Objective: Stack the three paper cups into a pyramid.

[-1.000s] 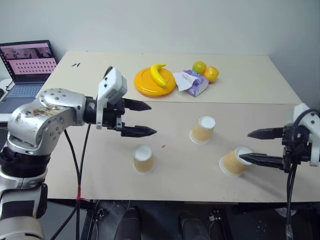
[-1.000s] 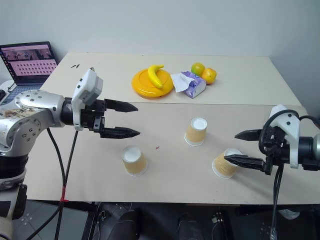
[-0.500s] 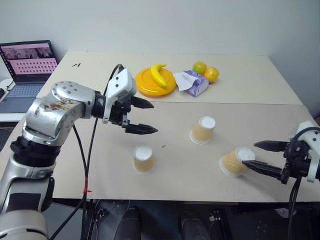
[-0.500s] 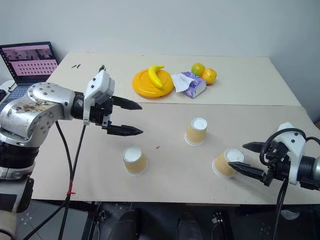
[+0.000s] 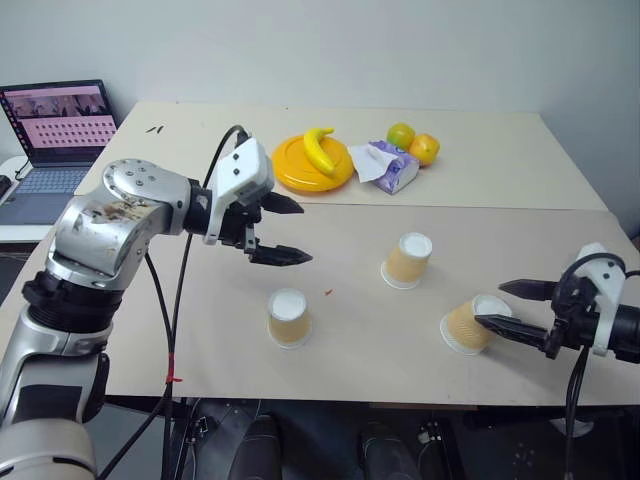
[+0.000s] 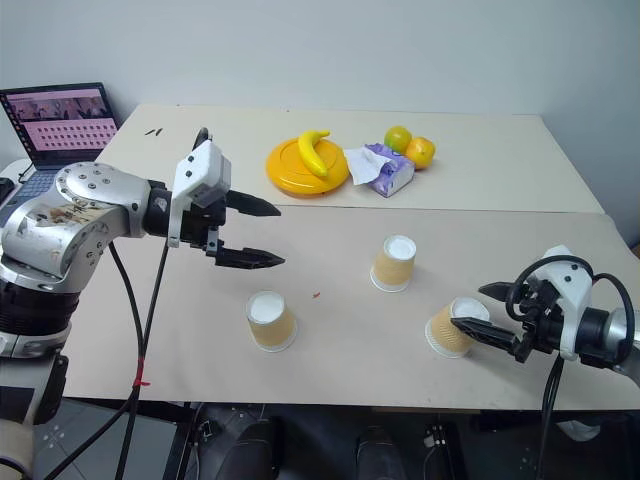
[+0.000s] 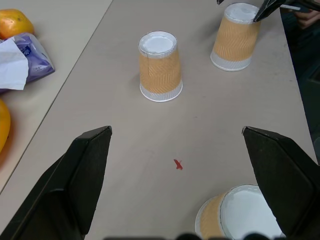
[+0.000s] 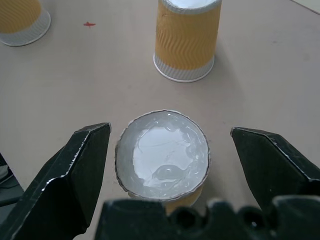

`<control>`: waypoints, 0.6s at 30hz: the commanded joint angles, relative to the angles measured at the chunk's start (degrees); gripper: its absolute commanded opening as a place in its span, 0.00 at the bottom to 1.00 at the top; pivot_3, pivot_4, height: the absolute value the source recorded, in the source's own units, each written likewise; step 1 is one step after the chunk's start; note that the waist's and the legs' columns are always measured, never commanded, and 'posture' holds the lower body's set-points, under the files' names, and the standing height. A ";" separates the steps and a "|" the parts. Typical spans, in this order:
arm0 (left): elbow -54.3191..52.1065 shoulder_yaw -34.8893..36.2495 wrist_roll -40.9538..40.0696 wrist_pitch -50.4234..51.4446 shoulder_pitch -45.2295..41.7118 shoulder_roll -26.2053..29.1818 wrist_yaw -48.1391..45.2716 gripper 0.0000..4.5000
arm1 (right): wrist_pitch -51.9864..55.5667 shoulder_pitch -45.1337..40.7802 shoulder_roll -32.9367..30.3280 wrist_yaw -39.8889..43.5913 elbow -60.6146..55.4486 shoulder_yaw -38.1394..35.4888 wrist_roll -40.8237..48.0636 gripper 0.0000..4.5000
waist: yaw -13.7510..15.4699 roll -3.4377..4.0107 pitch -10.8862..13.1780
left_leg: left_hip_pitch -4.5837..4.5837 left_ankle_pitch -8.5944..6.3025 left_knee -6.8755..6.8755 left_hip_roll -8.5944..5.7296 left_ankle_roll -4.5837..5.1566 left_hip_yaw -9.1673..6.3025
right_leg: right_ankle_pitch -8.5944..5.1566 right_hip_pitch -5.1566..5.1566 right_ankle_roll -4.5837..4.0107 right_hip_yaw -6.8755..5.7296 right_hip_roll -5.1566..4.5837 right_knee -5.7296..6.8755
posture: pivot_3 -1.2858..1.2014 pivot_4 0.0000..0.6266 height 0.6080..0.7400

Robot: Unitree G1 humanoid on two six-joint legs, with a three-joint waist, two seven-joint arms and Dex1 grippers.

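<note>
Your three paper cups all sit upside down on the front half of the desk [image 5: 520, 215], white bases up, none stacked. The left cup [image 5: 287, 318] stands nearest the front edge, the middle cup [image 5: 406, 260] stands farther back and well apart from it, and the right cup [image 5: 468, 324] sits near the front edge to the right, looking tilted toward your right claw, though the angle makes that hard to judge.

Your right claw [image 6: 480, 310] is spread wide and level with that right cup. In the right wrist view the cup's white base [image 8: 162, 154] sits between the two fingers [image 8: 70, 172], with a gap on each side, so nothing is pinched. From the head views the fingertips reach about to the cup's base.

Your left claw [image 5: 287, 230] is also spread wide and empty, hovering above the desk behind the left cup and pointing toward the middle one. A small red mark [image 5: 327, 293] lies on the desk between those two cups.

At the back of the desk you have a yellow plate [image 5: 300, 170] carrying a banana [image 5: 320, 148], a tissue pack [image 5: 390, 168] just beside it, and two round fruits [image 5: 412, 142] next to that. A laptop [image 5: 55, 135] stands open off the left end.
</note>
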 commanded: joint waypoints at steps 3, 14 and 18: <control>-1.95 2.35 -0.16 0.44 -0.56 0.88 0.42 0.99 | -1.52 -0.06 0.28 -0.21 -0.37 -0.95 -0.24 1.00 | 0.00 0.00 0.00 | 0.00 0.00 0.01 0.00 0.00 0.00 | 0.00 0.00 0.00 0.00 0.00 0.00 | 0.52 0.24 0.94; -1.14 2.06 0.14 0.29 -2.08 0.32 0.39 1.00 | -3.02 -0.62 1.13 -1.13 3.02 2.33 -2.57 0.62 | -0.05 0.00 0.00 | 0.00 0.00 0.11 0.00 0.00 0.00 | 0.01 0.00 -0.01 0.01 0.00 0.10 | 0.52 0.24 0.94; -0.98 2.02 0.19 0.19 -2.03 0.33 0.34 1.00 | -3.62 -2.02 0.83 -1.36 2.97 2.89 -2.75 0.62 | -0.05 0.00 0.00 | 0.00 -0.03 0.31 -0.01 0.04 0.00 | -0.01 0.00 0.02 0.02 0.00 0.31 | 0.52 0.24 0.94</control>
